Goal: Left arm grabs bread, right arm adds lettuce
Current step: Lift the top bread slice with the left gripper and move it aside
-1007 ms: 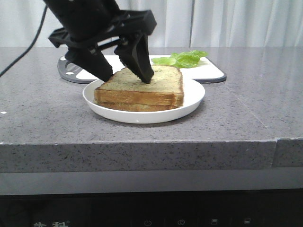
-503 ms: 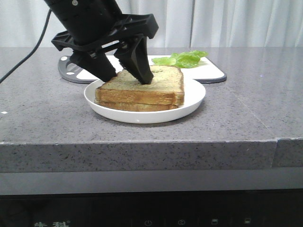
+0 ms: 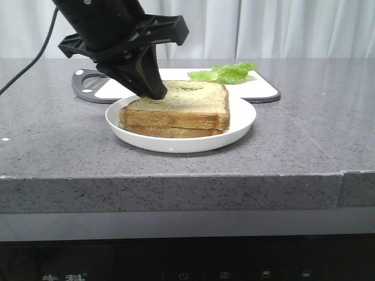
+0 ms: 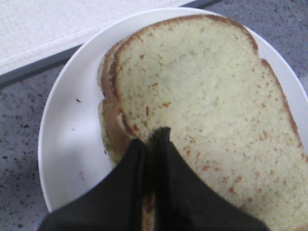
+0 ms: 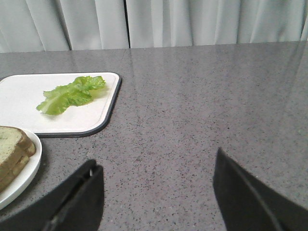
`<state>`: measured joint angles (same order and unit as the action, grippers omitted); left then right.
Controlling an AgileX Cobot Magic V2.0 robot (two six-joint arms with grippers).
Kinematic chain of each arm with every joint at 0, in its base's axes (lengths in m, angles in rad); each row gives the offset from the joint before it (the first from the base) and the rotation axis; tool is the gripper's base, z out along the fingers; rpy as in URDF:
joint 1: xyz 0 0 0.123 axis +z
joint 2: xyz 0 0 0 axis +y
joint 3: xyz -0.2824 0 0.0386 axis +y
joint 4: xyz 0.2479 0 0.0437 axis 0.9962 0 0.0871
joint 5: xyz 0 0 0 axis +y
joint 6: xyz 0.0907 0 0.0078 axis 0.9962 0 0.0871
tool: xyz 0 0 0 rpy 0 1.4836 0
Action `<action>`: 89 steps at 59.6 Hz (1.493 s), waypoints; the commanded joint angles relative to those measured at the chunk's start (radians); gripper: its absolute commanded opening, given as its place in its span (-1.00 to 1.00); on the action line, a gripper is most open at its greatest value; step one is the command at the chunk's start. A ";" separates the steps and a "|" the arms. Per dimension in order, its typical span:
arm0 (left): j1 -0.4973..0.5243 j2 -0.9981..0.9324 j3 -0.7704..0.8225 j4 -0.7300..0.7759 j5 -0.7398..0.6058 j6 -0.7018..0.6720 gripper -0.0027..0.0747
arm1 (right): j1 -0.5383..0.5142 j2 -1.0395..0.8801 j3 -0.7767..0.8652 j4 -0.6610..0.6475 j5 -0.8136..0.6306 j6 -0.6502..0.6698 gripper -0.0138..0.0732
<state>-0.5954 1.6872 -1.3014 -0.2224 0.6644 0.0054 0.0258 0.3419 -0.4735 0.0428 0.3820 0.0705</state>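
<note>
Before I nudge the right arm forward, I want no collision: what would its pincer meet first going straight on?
Probably nothing: ahead of the right pincer lies only bare countertop. The lettuce and its cutting board sit off to one side.

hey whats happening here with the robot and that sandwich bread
The left arm's black gripper has its jaws pinched shut on the near-left edge of the top slice of toasted bread, which lies on a second slice in a round white plate. The bright green lettuce leaves lie untouched on the white cutting board behind the plate. The right arm's gripper hangs open over bare grey countertop, holding nothing.
</note>
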 commanded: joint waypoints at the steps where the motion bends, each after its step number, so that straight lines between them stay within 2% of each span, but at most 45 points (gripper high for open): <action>1: 0.006 -0.059 -0.017 -0.018 -0.043 0.000 -0.98 | -0.005 0.013 -0.035 -0.014 -0.074 -0.005 0.48; 35: 0.009 -0.170 -0.017 -0.022 -0.117 0.000 -0.99 | -0.005 0.013 -0.035 -0.014 -0.074 -0.005 0.48; 56: 0.009 -0.275 -0.017 0.010 -0.217 0.000 -0.99 | -0.005 0.013 -0.035 -0.014 -0.074 -0.005 0.48; 64: 0.009 -0.335 -0.001 0.143 -0.231 -0.045 -0.99 | -0.005 0.013 -0.035 -0.014 -0.073 -0.005 0.48; 78: 0.009 -0.470 0.129 0.572 -0.260 -0.389 -0.99 | -0.005 0.023 -0.035 -0.014 -0.072 -0.005 0.48; 89: 0.009 -0.558 0.226 0.759 -0.260 -0.565 -0.99 | -0.002 0.113 -0.056 -0.014 -0.072 -0.007 0.48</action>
<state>-0.5868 1.1876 -1.0776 0.4400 0.4903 -0.4727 0.0258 0.4035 -0.4848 0.0428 0.3820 0.0705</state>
